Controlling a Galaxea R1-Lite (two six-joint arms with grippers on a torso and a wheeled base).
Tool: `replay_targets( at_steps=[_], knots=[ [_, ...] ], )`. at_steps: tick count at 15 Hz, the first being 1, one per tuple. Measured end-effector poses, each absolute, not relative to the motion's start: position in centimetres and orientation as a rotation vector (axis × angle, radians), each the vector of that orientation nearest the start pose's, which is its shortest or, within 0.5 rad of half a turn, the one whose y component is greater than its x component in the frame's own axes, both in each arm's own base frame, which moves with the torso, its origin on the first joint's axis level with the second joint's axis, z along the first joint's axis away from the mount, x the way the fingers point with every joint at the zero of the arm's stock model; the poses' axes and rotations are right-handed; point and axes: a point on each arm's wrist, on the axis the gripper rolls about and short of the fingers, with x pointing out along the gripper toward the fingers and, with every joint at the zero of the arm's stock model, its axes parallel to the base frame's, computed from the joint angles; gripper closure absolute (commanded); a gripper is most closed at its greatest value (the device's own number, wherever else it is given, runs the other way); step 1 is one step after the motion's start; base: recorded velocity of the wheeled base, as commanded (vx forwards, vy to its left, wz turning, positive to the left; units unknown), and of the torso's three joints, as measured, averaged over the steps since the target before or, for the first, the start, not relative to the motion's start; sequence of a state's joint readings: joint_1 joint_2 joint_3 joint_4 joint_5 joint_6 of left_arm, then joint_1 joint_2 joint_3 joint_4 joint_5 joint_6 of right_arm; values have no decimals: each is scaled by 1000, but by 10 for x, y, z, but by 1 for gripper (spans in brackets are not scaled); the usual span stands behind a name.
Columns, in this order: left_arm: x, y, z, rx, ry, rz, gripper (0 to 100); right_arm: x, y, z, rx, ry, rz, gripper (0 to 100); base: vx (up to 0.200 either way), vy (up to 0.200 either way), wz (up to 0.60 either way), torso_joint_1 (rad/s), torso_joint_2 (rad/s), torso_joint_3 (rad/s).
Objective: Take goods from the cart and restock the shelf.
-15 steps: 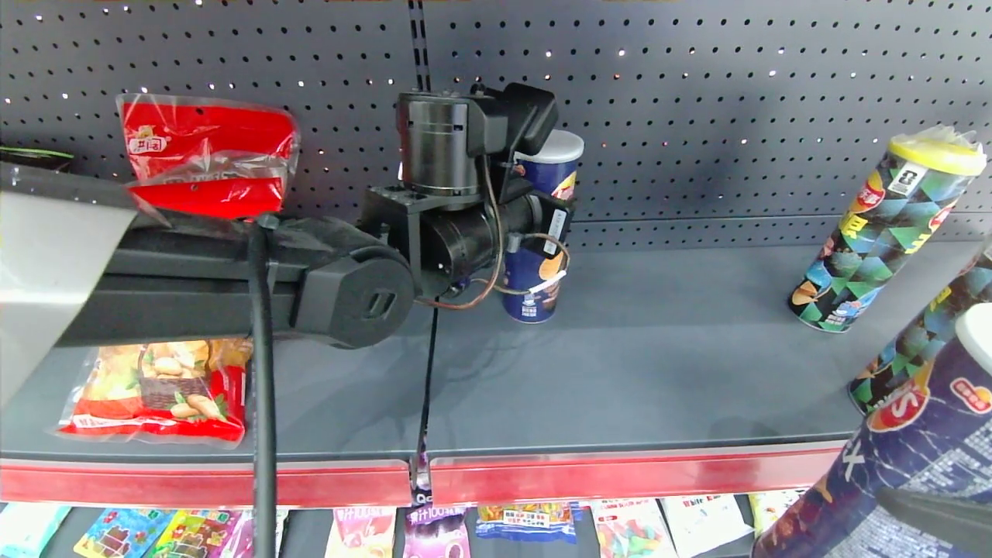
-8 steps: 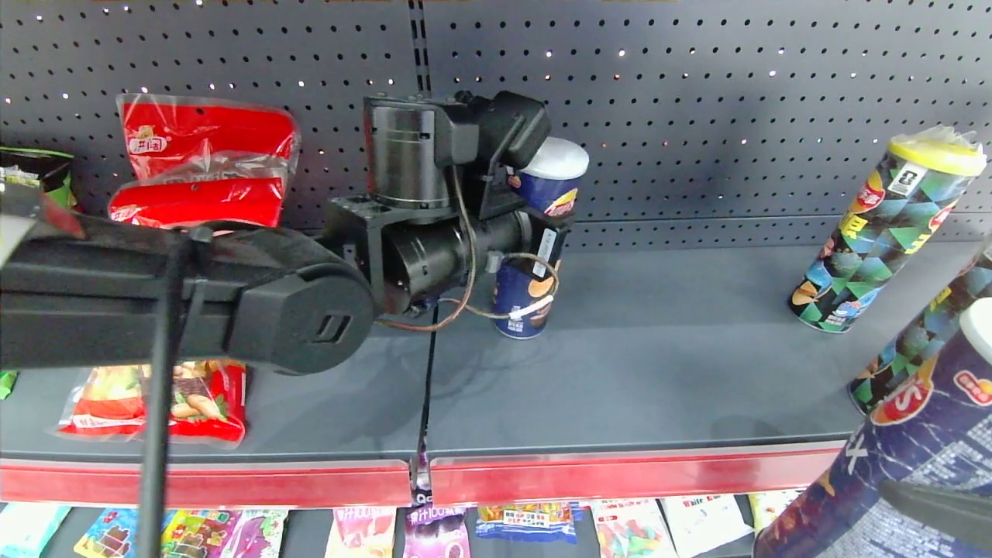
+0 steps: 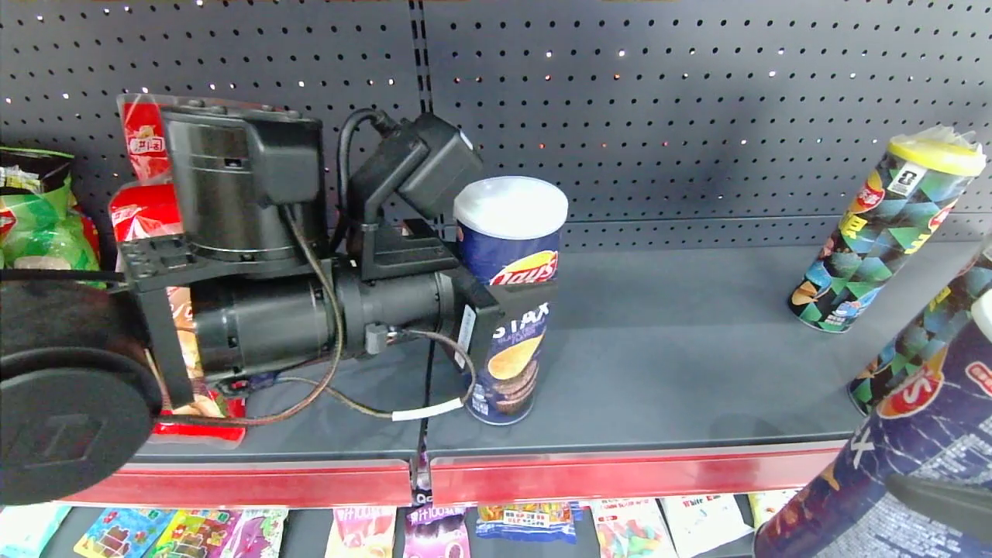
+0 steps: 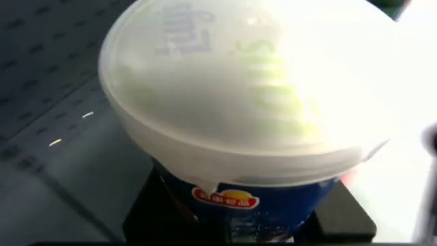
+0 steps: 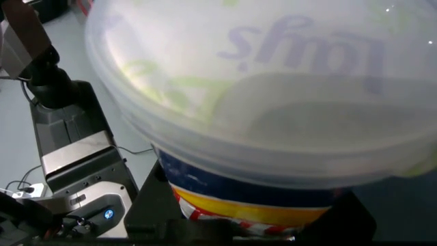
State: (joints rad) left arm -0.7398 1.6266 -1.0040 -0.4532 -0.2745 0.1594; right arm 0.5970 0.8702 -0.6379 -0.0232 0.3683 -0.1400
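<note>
The left end effector point(image 3: 513, 319) was clamped on the sides of a white-lidded blue can point(image 3: 511, 260), held upright over the front part of the grey shelf point(image 3: 659, 364), just beside the seam between its two panels; whether the base touched the shelf could not be told. The right end effector point(image 5: 249, 225) gripped a second blue can point(image 3: 891, 457), tilted, in front of the shelf's right end and below its red front edge. On the shelf, a patterned yellow-lidded can point(image 3: 883, 232) leaned at the far right, well apart from the held can, and red snack bags point(image 3: 143, 136) and a green bag point(image 3: 39, 225) lay at the left.
</note>
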Motion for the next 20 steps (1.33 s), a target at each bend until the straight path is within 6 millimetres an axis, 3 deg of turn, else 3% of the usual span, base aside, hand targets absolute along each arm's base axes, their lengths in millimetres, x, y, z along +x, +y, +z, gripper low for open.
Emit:
replay_targets(
  at_steps=[6,11,16,20],
  knots=[
    [216,-202,236,184,85,-1215,100,72,59,248,-154,130,980,100,0,0,0,0,0,0],
    [239,-194,226,250,49,-1283,100,71,60,247,-155,135,992,100,0,0,0,0,0,0],
    [252,-202,244,201,24,-1252,100,73,61,243,-159,154,989,100,0,0,0,0,0,0],
    [250,-202,250,179,16,-1265,100,73,61,243,-160,155,985,100,0,0,0,0,0,0]
  ],
)
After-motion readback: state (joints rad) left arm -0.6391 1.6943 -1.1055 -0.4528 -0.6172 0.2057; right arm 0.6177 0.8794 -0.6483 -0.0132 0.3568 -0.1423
